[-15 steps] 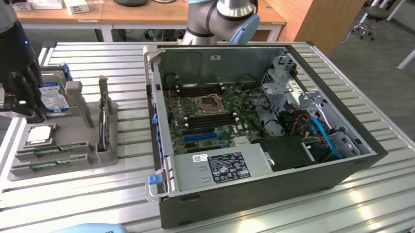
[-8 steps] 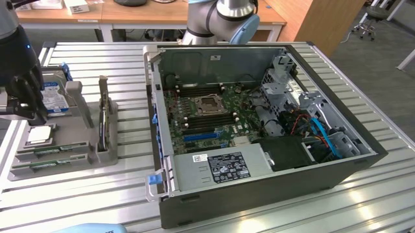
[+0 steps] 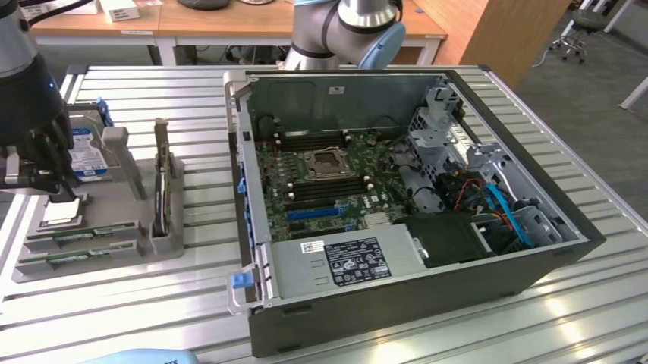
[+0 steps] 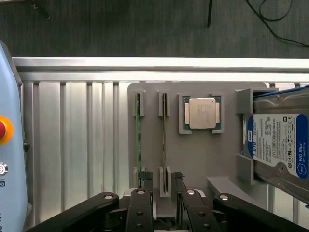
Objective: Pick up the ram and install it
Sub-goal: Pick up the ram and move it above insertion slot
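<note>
Currently claw [image 4: 162, 181] partly open; flanking ram [image 4: 164, 128] end

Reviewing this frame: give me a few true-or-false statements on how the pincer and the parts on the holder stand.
1. The pincer is open and holds nothing. True.
2. The ram and the look-alike stick both stand on edge in slots of the gray holder. True.
3. The processor chip has been taken off the holder. False: it lies in its square recess on the holder.
4. The hard drive is fitted inside the computer case. False: it rests on the holder next to the processor chip, and the case stands open beside the holder.
</note>
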Controlling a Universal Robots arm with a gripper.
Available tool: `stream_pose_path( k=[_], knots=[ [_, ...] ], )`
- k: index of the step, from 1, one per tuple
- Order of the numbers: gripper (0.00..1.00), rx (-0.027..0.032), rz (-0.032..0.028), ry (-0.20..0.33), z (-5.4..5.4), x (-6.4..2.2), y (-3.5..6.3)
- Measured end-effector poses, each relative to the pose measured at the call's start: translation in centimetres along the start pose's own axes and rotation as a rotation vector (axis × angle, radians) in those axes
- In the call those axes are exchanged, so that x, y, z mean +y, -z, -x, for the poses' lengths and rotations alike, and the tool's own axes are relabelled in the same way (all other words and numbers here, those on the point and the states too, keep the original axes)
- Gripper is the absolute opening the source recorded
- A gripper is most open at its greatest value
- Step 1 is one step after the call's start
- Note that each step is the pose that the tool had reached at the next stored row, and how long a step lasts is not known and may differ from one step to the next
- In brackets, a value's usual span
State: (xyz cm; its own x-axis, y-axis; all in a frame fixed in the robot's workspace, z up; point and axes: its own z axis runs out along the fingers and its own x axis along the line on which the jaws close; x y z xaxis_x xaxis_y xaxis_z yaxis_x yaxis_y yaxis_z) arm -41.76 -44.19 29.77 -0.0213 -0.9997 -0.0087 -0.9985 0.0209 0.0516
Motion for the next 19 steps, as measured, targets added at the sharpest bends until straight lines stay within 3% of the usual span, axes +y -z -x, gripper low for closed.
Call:
stream_pose_path(
  k=[19],
  knots=[
    [0.29, -0.0001, 0.0, 0.0, -1.1, -0.03, -0.34]
  ],
)
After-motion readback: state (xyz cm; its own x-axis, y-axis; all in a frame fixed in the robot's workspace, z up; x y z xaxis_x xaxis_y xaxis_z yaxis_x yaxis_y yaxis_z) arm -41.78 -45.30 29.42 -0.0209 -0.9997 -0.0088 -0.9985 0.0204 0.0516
